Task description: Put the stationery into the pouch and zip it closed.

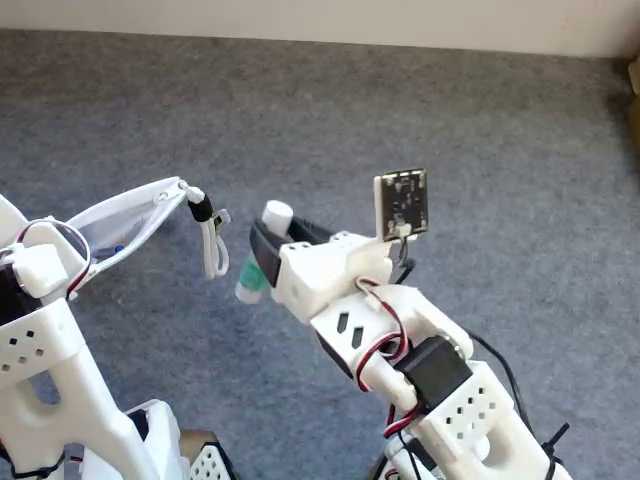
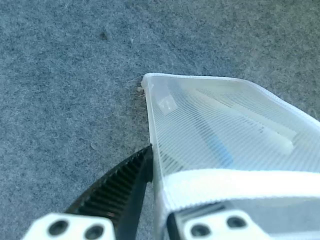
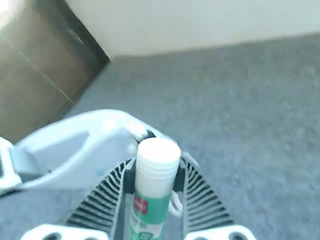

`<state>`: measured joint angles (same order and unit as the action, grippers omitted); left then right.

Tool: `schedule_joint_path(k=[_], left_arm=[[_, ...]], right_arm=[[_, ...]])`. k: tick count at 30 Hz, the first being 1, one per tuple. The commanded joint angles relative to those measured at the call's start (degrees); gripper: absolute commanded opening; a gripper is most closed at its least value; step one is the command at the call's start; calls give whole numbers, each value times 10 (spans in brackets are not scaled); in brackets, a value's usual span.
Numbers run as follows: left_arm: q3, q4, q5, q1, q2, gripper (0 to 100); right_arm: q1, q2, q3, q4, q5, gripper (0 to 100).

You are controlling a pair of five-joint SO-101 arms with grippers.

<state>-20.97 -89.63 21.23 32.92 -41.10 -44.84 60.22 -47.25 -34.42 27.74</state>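
Grey carpet (image 1: 450, 120) beneath pouch (image 1: 120, 225); white wall (image 1: 300, 15) behind.

Indoor room with a small robotics rig; home or lab, cannot tell. Grey carpet-like cover (image 1: 500, 130) spreads under and around the right claw (image 3: 156, 167). Beyond the claw a plain pale wall (image 3: 200, 25) and a brown wood-look panel (image 3: 35, 70). Behind the claw: white printed arm (image 1: 460, 410), loose red-black wires (image 1: 385, 345), bare circuit board (image 1: 402, 203).

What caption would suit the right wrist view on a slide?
Right gripper holds a green-and-white glue stick, with the white pouch just beyond.
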Motion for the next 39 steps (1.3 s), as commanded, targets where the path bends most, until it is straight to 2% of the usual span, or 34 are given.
schedule_joint_path(k=[1, 6, 13, 18, 31, 39], left_arm=[[-6, 4, 3, -10, 7, 6], [-6, 4, 3, -10, 7, 6], [-6, 5, 3, -10, 7, 6], [-6, 5, 3, -10, 7, 6], [-6, 6, 3, -10, 7, 6], [-6, 6, 3, -10, 7, 6]], right_arm=[[-4, 18, 11, 96, -6, 4], [-4, 18, 11, 239, -6, 4], [-3, 15, 22, 322, -11, 4], [-3, 15, 58, 325, -85, 4], [-51, 9, 102, 326, -92, 4], [-66, -113, 183, 326, -92, 4]])
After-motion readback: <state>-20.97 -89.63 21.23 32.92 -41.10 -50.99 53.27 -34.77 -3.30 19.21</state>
